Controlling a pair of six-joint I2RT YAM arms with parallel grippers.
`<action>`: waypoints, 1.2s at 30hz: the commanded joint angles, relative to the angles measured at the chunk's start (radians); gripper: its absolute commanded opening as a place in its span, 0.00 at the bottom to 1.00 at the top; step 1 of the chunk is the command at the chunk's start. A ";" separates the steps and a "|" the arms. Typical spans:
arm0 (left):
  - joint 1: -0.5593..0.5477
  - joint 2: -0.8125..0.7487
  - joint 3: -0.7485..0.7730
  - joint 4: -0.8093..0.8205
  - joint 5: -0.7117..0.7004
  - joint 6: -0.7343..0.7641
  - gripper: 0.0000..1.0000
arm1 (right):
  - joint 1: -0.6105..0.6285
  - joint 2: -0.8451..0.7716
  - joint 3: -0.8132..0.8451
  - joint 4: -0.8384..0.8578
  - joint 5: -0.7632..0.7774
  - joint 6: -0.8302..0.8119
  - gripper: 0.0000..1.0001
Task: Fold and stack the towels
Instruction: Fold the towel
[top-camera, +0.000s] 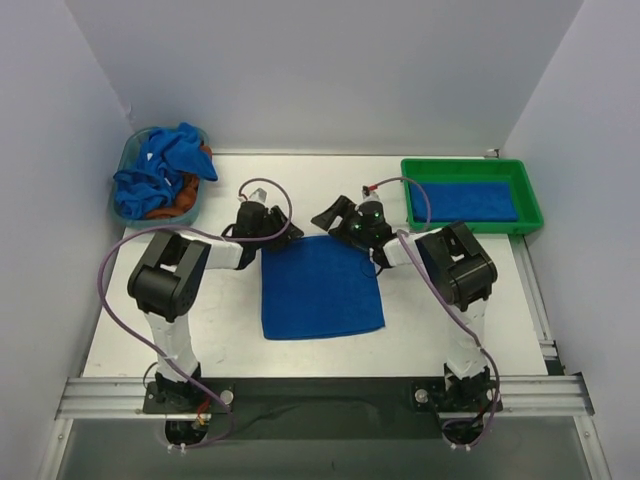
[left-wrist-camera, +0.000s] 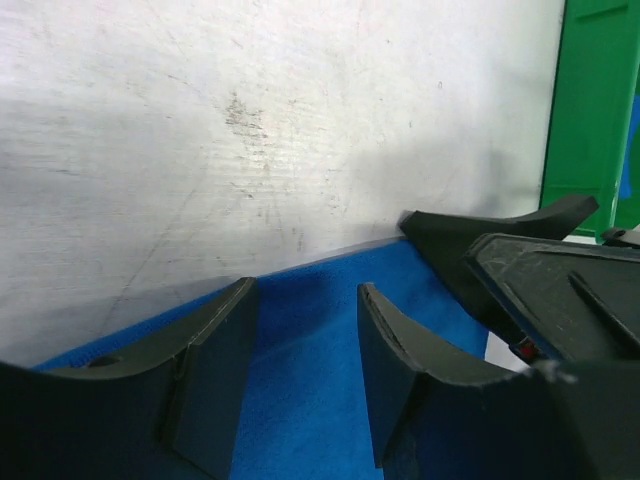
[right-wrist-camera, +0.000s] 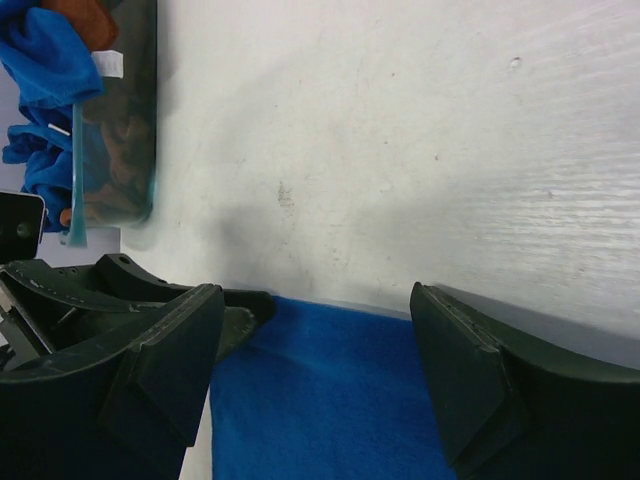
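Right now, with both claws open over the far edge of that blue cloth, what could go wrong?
1. The towel lies flat on the table, so the open left gripper or right gripper might catch only one corner and lift it crooked.
2. The wrist views show the grippers close together. They could bump while folding.
3. The right arm's cable loops over the green tray and might snag its rim.

white table (top-camera: 150, 340), blue towel (top-camera: 320, 288), green tray (top-camera: 470, 163), teal bin (top-camera: 125, 160)
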 joint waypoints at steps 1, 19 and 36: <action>0.038 -0.026 -0.082 0.097 -0.063 0.008 0.55 | -0.026 -0.031 -0.097 0.099 0.068 0.013 0.77; 0.102 -0.190 -0.164 0.143 -0.072 0.078 0.58 | -0.164 -0.168 -0.217 0.107 0.056 -0.010 0.77; -0.142 -0.285 0.044 -0.556 -0.229 0.247 0.48 | -0.118 -0.410 0.013 -0.963 0.083 -0.392 0.46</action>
